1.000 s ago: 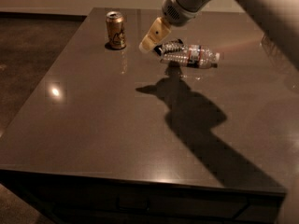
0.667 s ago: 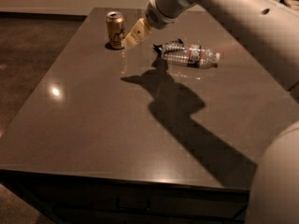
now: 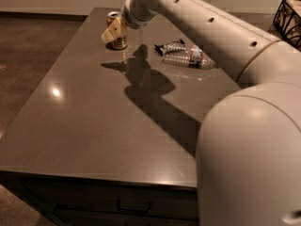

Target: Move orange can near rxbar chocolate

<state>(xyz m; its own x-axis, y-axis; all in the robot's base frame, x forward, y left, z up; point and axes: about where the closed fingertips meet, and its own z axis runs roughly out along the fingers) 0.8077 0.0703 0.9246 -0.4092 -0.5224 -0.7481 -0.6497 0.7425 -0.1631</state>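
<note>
The orange can [image 3: 118, 42] stands upright at the far left of the dark table [image 3: 94, 126]; only its top rim and lower part show, because my gripper is in front of it. The gripper [image 3: 113, 31], with pale yellow fingers, is right at the can, over its upper half. The rxbar chocolate [image 3: 170, 46], a small dark wrapper, lies flat to the right of the can, touching the far end of a clear plastic bottle. My white arm reaches in from the lower right.
A clear crinkled plastic bottle [image 3: 190, 58] with a red-white label lies on its side just right of the bar. A dark wire basket [image 3: 289, 18] stands at the far right edge. The arm's shadow falls across the table's middle.
The gripper has moved left from beside the bottle and bar to the can. The arm now fills the right side of the view. The can, bar and bottle have not moved.
</note>
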